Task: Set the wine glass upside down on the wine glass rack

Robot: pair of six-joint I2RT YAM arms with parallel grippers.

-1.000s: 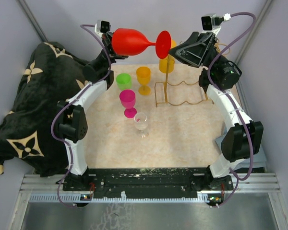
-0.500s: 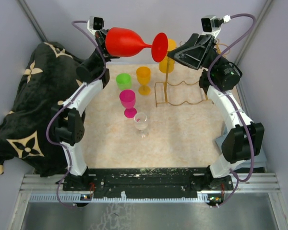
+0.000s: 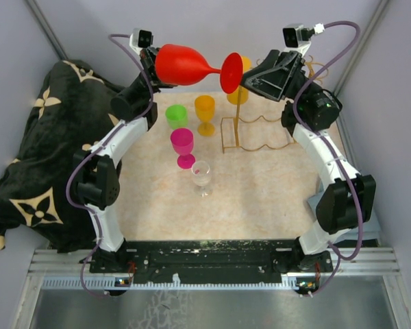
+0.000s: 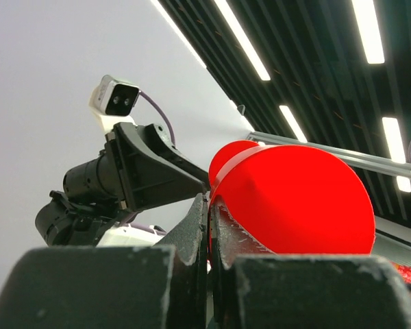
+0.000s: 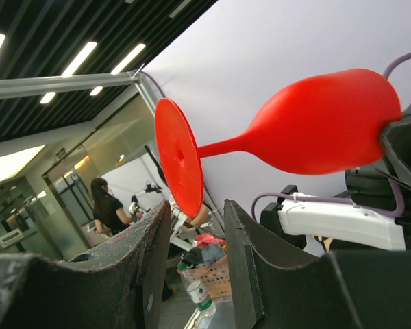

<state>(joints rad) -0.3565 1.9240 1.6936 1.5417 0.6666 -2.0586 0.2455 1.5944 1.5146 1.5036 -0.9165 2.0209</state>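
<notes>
Wine glass (image 3: 183, 65) shifted right | left tool (image 3: 156, 66) clamps it; right tool (image 3: 248, 74) part-open by foot | rack (image 3: 238, 123) behind

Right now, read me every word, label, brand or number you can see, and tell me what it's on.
No text can be read anywhere in these views.
Black blanket: tan flower motifs only, no letters.
Bottle in the background of the right wrist view: label too small and blurred to read.
Red wine glass: plain, no marking.
</notes>
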